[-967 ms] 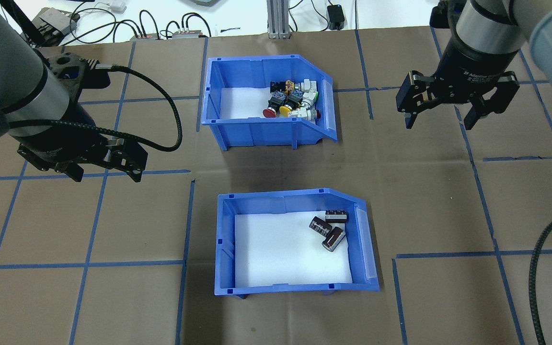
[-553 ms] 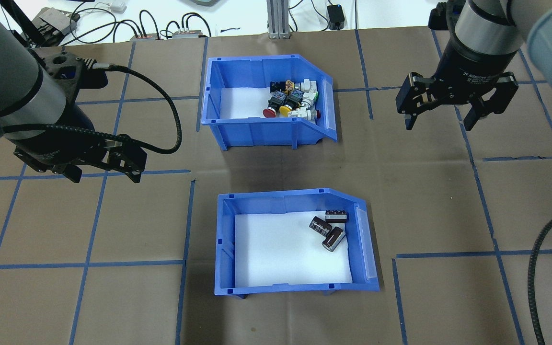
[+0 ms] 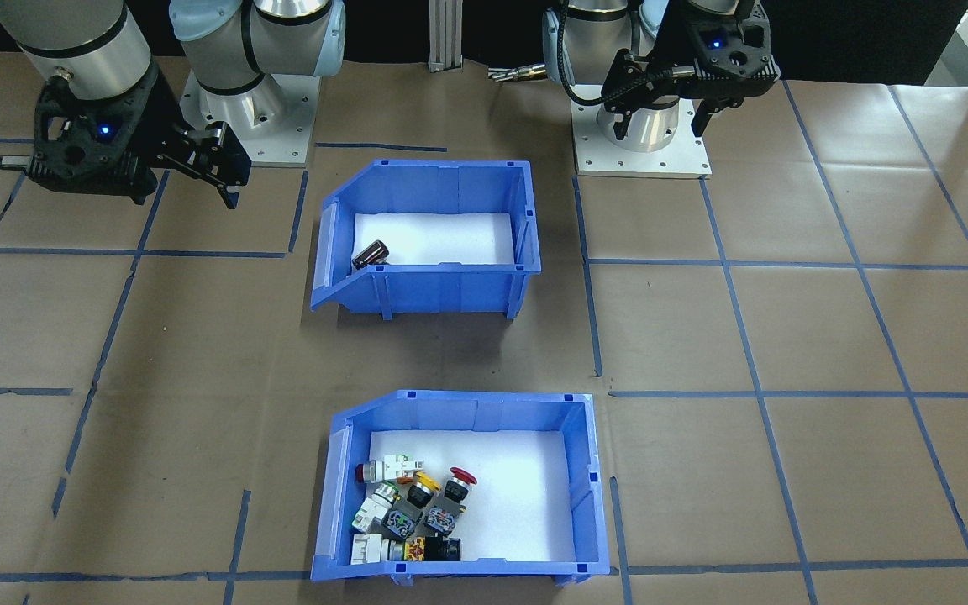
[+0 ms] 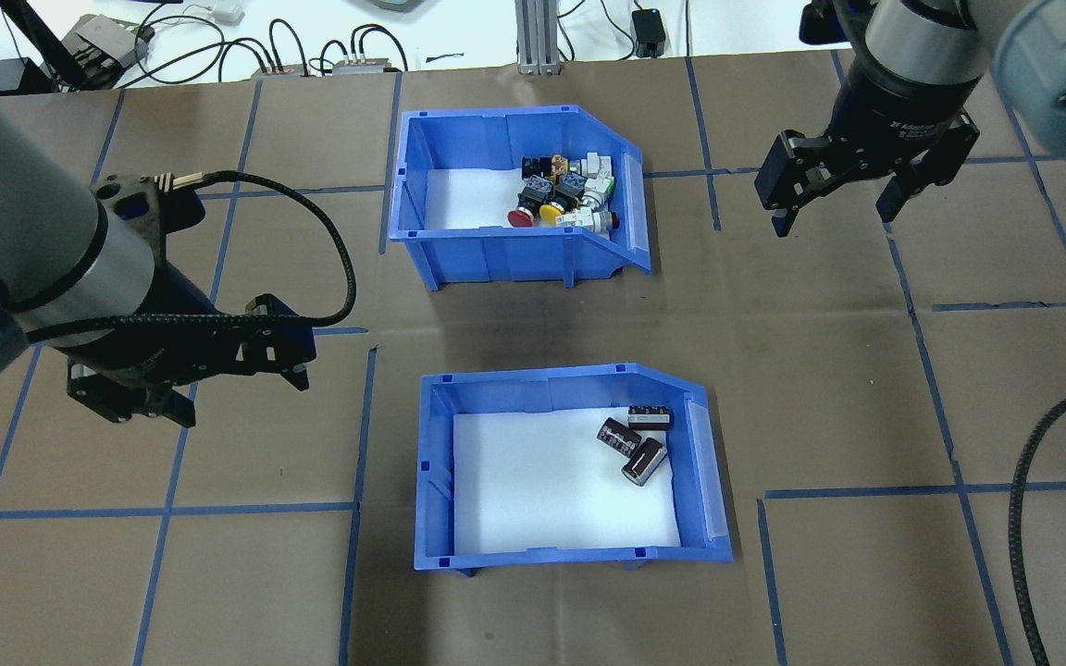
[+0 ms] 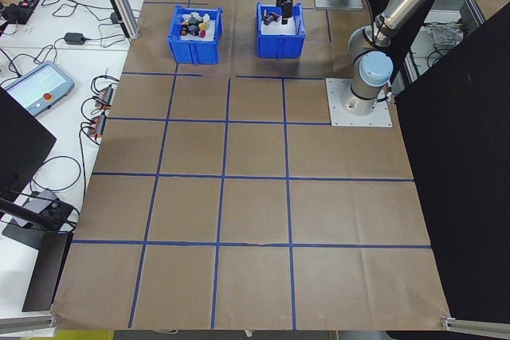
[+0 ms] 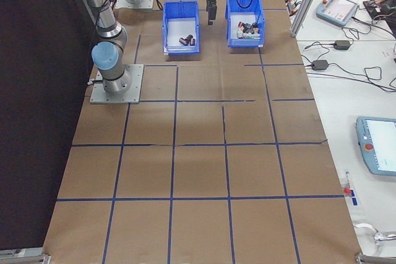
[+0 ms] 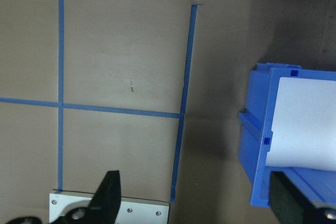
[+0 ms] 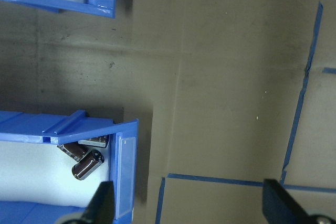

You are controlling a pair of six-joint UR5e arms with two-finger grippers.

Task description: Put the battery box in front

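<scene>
We hold our left gripper (image 4: 239, 396) above the table (image 4: 866, 388) beside the battery box (image 4: 570, 555), jaws released. Our right gripper (image 4: 836, 202) hangs well apart, jaws released too.

one camera looks down from behind the robot, another faces it; two watch from the table's ends; both close wrist cameras share the battery box (image 7: 262, 145).

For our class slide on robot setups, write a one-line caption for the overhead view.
Two open hands, left hand and right hand, flank the battery box and switch bin.
</scene>
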